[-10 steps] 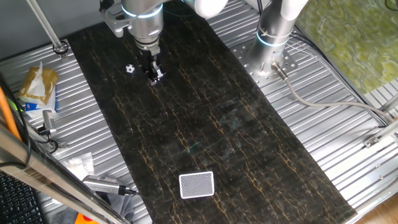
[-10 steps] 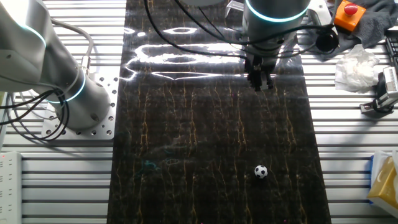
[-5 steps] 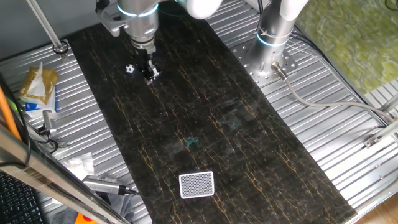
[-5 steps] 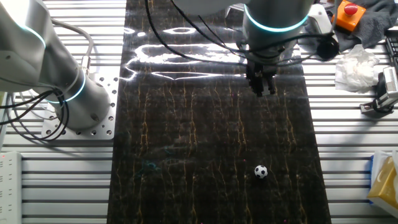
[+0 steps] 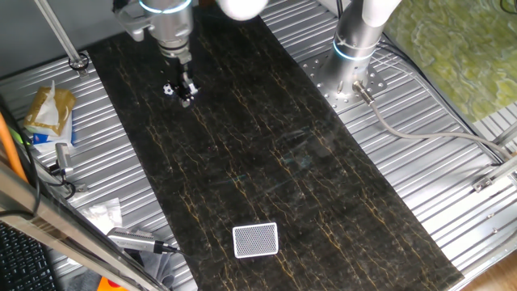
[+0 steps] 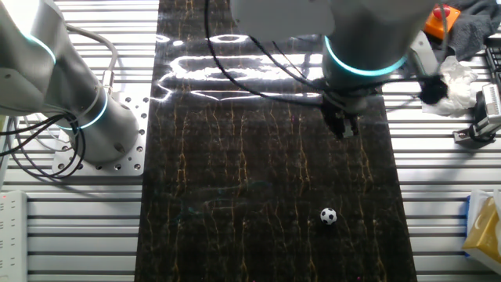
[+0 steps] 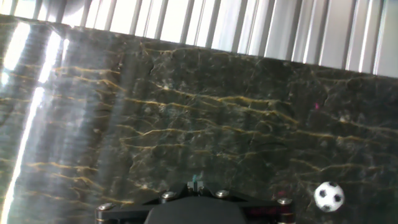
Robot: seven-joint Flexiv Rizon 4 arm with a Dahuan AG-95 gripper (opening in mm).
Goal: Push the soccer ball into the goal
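Counting the playing pieces gives one soccer ball point(image 5: 168, 90) and one goal point(image 5: 255, 240), both on a long dark tabletop point(image 5: 266, 153) of black marble-look sheet veined with thin gold lines, glossy enough to throw back white glare in the other fixed view. The ball is a tiny round sphere, white with black patches. It lies near the far end of the sheet, just beside the claw point(image 5: 186, 99) in one fixed view; whether they touch cannot be told there. In the other fixed view it sits apart from the claw. The goal is a small white-framed rectangle with rounded corners and fine grey mesh, well apart from the ball at the opposite end. The single claw points down at the sheet, its two dark fingers close together with nothing between them. Ribbed metal slats point(image 5: 420, 105) flank the sheet on both sides.
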